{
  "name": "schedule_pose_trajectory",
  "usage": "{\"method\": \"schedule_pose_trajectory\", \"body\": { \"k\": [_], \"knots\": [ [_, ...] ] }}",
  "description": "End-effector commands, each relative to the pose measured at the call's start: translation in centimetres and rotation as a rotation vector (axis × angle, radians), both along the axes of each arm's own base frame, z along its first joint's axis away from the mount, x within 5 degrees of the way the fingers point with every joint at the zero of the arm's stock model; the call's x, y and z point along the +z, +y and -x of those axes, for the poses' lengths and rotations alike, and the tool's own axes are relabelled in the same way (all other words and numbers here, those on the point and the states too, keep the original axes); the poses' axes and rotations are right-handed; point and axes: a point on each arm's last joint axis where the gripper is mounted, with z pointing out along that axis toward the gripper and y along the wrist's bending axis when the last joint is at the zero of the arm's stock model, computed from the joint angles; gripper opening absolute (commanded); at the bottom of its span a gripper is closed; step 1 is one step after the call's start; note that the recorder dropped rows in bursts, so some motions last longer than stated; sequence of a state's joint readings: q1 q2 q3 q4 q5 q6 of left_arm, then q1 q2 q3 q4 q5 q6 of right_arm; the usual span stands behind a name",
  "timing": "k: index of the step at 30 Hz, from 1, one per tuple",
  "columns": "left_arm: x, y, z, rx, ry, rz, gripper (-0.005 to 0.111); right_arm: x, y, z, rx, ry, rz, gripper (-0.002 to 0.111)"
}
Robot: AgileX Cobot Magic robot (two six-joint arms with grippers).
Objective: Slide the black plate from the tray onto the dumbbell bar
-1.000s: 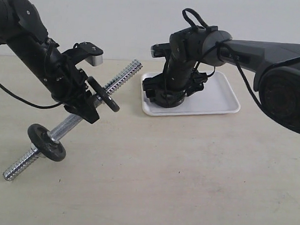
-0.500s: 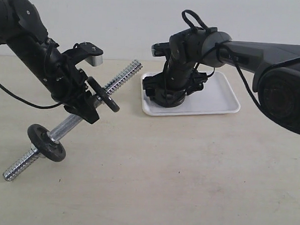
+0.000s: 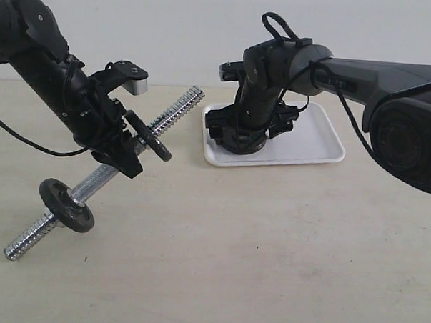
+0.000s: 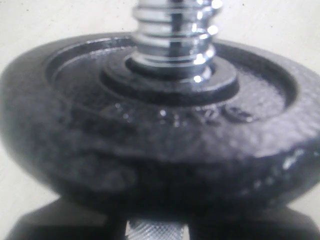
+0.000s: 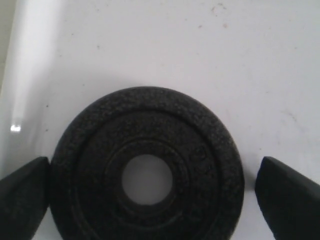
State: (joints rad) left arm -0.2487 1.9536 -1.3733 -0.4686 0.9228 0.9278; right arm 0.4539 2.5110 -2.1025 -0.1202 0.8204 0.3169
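Note:
On the white tray [image 3: 317, 137] a black plate [image 3: 240, 142] lies flat. My right gripper [image 3: 242, 134] is down over it. In the right wrist view the black plate [image 5: 147, 170] sits between the open fingers [image 5: 22, 195]: one fingertip touches its rim and the other stands a little apart. My left gripper [image 3: 123, 154] is shut on the dumbbell bar [image 3: 176, 106] and holds it tilted above the table. The bar carries two more black discs, one right by the gripper [image 3: 149, 136] and one lower down [image 3: 67, 205]. The left wrist view shows that near disc [image 4: 165, 130] on the threaded bar [image 4: 172, 35].
The tray [image 5: 200, 50] is bare around the plate. The bar's lower threaded end [image 3: 22, 244] hangs close to the beige table [image 3: 269, 250]. Its upper end points toward the tray's far left corner.
The right arm has shifted only very slightly over the tray. The left arm and the bar have not moved.

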Motion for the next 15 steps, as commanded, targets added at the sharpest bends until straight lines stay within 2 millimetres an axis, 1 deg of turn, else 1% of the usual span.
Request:
{"method": "schedule_pose_trajectory", "body": {
  "k": [1,15],
  "knots": [
    [3.41,-0.60,0.12,0.049,-0.053,0.104,0.004,-2.42,-0.38,1.04,-0.038,0.145,0.021,0.105],
    [3.40,-0.60,0.14,0.048,-0.051,0.104,0.004,-2.32,0.26,0.95,-0.058,0.139,-0.062,0.105]
  ]
}}
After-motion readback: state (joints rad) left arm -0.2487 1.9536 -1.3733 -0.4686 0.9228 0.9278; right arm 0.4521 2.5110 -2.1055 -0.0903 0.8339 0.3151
